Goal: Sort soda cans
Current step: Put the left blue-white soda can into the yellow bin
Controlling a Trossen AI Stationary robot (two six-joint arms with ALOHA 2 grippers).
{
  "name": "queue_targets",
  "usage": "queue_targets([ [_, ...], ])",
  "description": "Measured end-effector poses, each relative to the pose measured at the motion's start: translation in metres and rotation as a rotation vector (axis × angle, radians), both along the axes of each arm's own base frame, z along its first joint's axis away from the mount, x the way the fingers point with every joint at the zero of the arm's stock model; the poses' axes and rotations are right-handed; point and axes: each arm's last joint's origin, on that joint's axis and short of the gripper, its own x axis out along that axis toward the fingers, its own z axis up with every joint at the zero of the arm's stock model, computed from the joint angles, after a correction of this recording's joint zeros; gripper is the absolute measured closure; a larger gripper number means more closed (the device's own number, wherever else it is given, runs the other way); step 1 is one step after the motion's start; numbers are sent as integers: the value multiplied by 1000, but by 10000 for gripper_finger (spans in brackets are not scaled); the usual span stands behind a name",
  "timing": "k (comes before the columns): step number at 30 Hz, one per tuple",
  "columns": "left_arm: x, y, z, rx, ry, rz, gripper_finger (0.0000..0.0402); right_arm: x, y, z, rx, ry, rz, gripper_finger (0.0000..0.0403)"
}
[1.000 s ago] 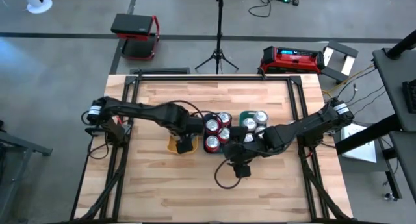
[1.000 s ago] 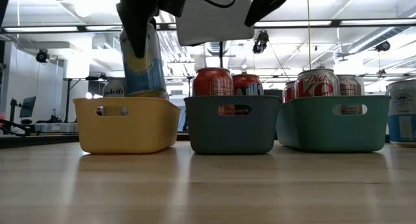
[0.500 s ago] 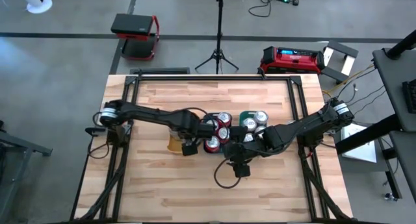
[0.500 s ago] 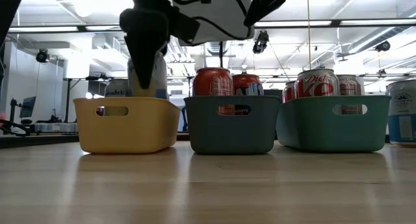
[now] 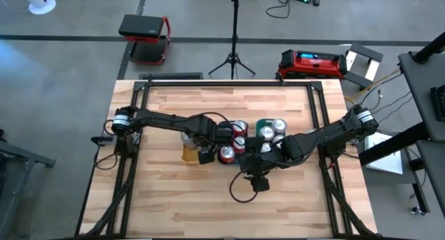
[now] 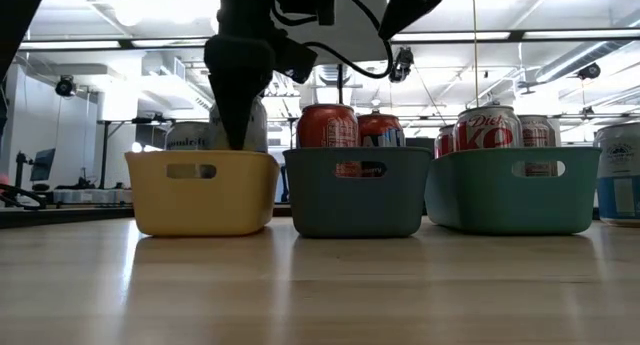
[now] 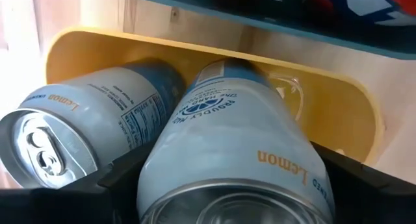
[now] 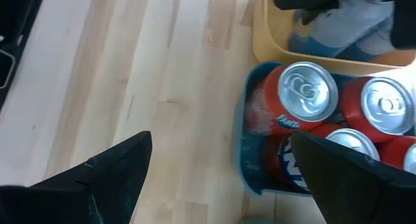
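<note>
A pale blue lemon soda can stands in my left gripper, which is shut on it over the yellow tray. A second pale blue can stands in that tray beside it. Red cans fill the dark teal middle tray, and silver cans stand in the green tray. My right gripper hangs open above the table just near of the middle tray, touching nothing. My left gripper pinches the can's body between its two fingers, one on each side, near the can's upper end. The fingers come from above, pointing down. The can stays upright with its lower part inside the yellow tray; the tray wall hides its bottom.
The three trays stand side by side in a row at mid-table, nearly touching. One more pale can stands on the table to the right of the green tray. Bare wood lies between the trays and the near edge.
My left gripper has gone down and a little toward the table's right edge, still shut on the can. The can, held high above the yellow tray a second ago, now sits low inside it. The yellow tray has slid slightly toward the middle tray.
</note>
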Motion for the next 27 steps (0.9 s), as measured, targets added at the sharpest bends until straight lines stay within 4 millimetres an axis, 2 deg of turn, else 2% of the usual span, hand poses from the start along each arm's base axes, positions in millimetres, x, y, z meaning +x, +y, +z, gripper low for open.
queue_targets([
  [6,0,0,0,-5,-2,1,80,-2,4,-2,15,12,23,39],
  [27,-2,2,-3,23,23,-15,79,-2,5,-2,13,12,21,39],
])
